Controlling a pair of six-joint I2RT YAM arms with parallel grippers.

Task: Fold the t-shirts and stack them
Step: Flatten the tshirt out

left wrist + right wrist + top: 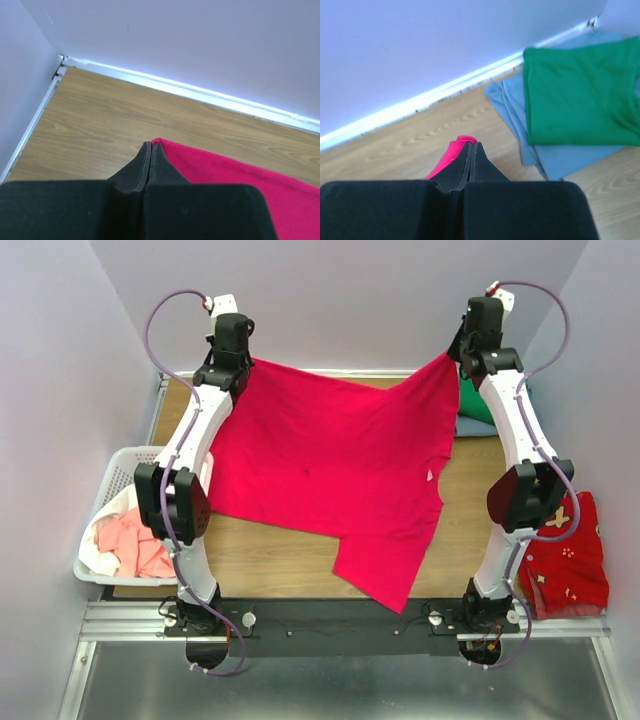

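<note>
A crimson-pink t-shirt [340, 470] hangs spread between both arms over the wooden table, and its lower part trails toward the near edge. My left gripper [240, 368] is shut on the shirt's far left corner. In the left wrist view the cloth [240, 175] peeks out at the closed gripper [151, 145]. My right gripper [457, 355] is shut on the far right corner, lifted above the table. Crimson cloth [451, 152] bulges beside its closed tips [471, 145]. A folded green t-shirt [580, 95] lies on a grey-blue t-shirt [560, 157] at the back right.
A white lattice basket [112, 475] at the left edge holds salmon-pink [135, 545] and white clothes. A red patterned cloth [570, 560] lies on the table's right side. The back wall stands close behind both grippers.
</note>
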